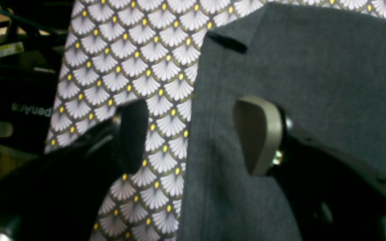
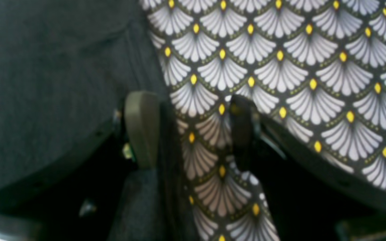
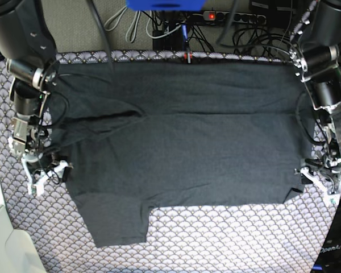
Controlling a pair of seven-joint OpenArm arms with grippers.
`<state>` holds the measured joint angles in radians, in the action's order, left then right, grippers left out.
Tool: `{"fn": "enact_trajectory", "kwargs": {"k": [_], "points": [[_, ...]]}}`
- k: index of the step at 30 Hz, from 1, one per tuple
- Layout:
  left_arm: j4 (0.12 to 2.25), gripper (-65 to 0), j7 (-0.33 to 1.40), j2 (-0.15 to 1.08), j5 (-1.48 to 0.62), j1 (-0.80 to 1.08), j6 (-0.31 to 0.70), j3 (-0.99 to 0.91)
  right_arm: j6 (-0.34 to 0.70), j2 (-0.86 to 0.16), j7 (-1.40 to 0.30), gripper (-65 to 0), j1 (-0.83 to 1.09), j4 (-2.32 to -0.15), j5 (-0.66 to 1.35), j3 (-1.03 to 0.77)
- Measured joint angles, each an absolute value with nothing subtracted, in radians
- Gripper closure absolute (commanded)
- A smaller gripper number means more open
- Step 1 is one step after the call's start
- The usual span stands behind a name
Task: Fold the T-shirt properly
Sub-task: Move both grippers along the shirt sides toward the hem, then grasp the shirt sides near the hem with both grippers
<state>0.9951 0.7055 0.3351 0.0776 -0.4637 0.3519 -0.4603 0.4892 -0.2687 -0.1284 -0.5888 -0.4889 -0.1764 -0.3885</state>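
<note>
The charcoal T-shirt (image 3: 182,136) lies spread flat and sideways on the scallop-patterned tablecloth (image 3: 227,239), with one sleeve (image 3: 113,222) sticking out toward the near left. My left gripper (image 3: 321,185) sits at the shirt's near right corner. In the left wrist view it (image 1: 196,137) is open and straddles the shirt's edge (image 1: 193,110): the beige finger (image 1: 260,134) is over the fabric, the dark finger (image 1: 132,134) over the cloth. My right gripper (image 3: 42,176) is at the shirt's left edge. It (image 2: 193,130) is open too, one finger (image 2: 142,129) over the shirt (image 2: 55,83).
Cables and a power strip (image 3: 227,17) run along the far edge of the table. A white object (image 3: 3,244) stands at the near left corner. Both arms (image 3: 23,74) (image 3: 324,74) reach in from the back corners. The table's edge and dark equipment (image 1: 18,100) lie beside the left gripper.
</note>
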Motion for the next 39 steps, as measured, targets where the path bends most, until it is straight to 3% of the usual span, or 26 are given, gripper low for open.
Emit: {"fn": "enact_trajectory", "kwargs": {"k": [5, 15, 17, 23, 24, 36, 39], "points": [[0.994, -42.2, 0.706, 0.333, 0.078, -0.466, 0.352, -0.460, 0.489, -0.255, -0.111, -34.4, -0.584, -0.493, -0.168, -0.265], [0.987, -42.2, 0.705, 0.332, 0.078, -0.445, 0.352, -0.460, 0.488, -0.246, -0.108, -32.8, -0.584, -0.495, -0.168, -0.252], [0.987, -42.2, 0.701, 0.333, 0.078, -0.439, 0.352, -0.460, 0.488, -0.246, -0.108, -27.9, -0.584, -0.495, -0.168, -0.252], [0.936, -42.2, 0.693, 0.319, 0.077, -0.442, 0.348, -0.458, 0.488, -0.244, -0.111, -1.5, -0.583, -0.495, -0.161, -0.252], [0.892, -42.2, 0.690, 0.319, 0.075, -0.454, 0.354, -0.457, 0.489, -0.244, -0.112, 0.0, -0.583, -0.495, -0.159, -0.252], [0.504, -42.4, 0.424, 0.350, 0.080, -0.593, 0.340, -0.456, 0.489, -0.244, -0.096, 0.0, -0.567, -0.504, -0.152, -0.251], [0.449, -42.4, 0.355, 0.363, 0.077, -0.624, 0.247, -0.456, 0.490, -0.244, -0.096, 0.0, -0.567, -0.504, -0.151, -0.251]]}}
